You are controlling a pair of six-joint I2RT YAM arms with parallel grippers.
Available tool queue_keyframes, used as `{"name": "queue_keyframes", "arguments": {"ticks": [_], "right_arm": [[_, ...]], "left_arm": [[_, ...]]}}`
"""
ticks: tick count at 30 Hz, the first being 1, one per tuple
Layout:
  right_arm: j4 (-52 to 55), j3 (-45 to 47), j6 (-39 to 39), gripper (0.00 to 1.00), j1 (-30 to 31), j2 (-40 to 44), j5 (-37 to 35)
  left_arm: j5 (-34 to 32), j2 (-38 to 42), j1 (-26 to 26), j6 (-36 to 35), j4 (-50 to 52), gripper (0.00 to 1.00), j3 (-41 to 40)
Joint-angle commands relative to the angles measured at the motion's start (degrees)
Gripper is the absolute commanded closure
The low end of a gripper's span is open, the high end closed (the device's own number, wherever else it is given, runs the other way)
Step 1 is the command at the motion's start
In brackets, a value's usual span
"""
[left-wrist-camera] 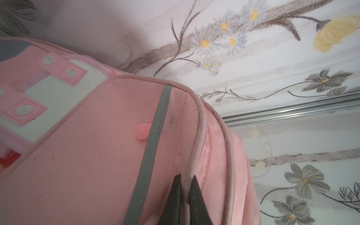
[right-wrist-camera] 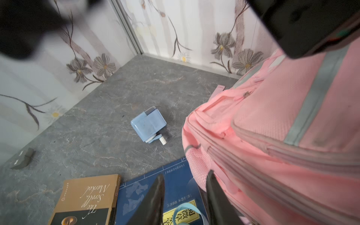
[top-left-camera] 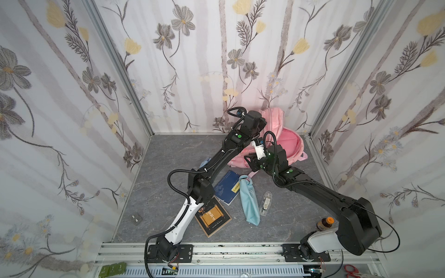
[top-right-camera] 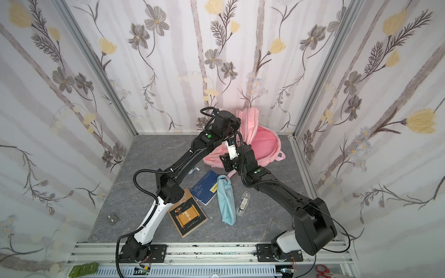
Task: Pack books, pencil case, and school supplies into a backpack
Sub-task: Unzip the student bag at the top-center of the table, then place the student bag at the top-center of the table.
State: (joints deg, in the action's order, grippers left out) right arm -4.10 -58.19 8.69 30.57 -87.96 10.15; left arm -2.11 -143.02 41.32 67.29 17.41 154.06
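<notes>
At the back wall, left gripper (left-wrist-camera: 186,176) pinches the backpack (left-wrist-camera: 87,155) rim; right gripper (right-wrist-camera: 186,173) hangs part-open, empty; slipping fabric could collapse the opening.

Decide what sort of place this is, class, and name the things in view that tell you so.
Most likely a robot test booth, not a classroom: two robot arms are bolted to an aluminium rail, flowered wallpaper panels sit in metal framing, and a pink backpack lies on the stone-look floor.
</notes>
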Motion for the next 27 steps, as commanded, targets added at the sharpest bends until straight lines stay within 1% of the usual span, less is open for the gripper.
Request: {"name": "queue_keyframes", "arguments": {"ticks": [1,3,6,8,11,14,17,20,23,25,27], "right_arm": [[2.86,-1.20,0.18,0.54,-1.09,4.02,0.97],[4.12,-0.97,0.76,0.46,-2.11,7.14,0.25],[5.02,-0.06,2.65,0.34,-4.07,11.15,-0.40],[5.32,0.35,4.38,0.29,-5.83,13.08,-0.13],[5.63,0.47,8.24,0.28,-10.56,15.42,2.28],[6.25,0.10,13.98,0.26,-16.37,16.55,3.41],[6.35,-0.59,18.35,0.27,-22.14,16.62,7.11],[6.06,-1.60,22.78,0.28,-26.34,15.32,10.41],[5.27,-3.17,26.52,0.29,-28.53,12.12,15.43],[2.68,-4.21,28.82,0.31,-28.79,9.18,21.31],[-0.36,-5.16,32.70,0.31,-28.59,6.29,26.00]], "left_arm": [[6.41,0.09,-0.98,-2.81,-9.57,1.00,-0.10],[8.50,0.29,-1.21,-5.33,-9.55,1.00,-0.12],[12.53,0.38,-1.88,-6.92,-9.39,1.00,-0.33],[15.35,0.46,-2.40,-7.70,-9.01,1.00,-0.32],[19.40,0.59,-2.99,-9.46,-9.36,1.00,-0.26],[22.76,0.77,-3.48,-10.65,-9.67,1.00,-0.25],[25.87,1.18,-3.77,-11.73,-9.74,1.00,-0.25],[29.05,1.16,-3.78,-12.68,-9.82,1.00,-0.25],[31.57,0.91,-3.79,-13.19,-10.06,1.00,-0.25],[32.07,0.74,-3.68,-13.41,-9.99,1.00,-0.26],[32.64,0.56,-3.69,-13.50,-10.50,1.00,-0.25]]}}
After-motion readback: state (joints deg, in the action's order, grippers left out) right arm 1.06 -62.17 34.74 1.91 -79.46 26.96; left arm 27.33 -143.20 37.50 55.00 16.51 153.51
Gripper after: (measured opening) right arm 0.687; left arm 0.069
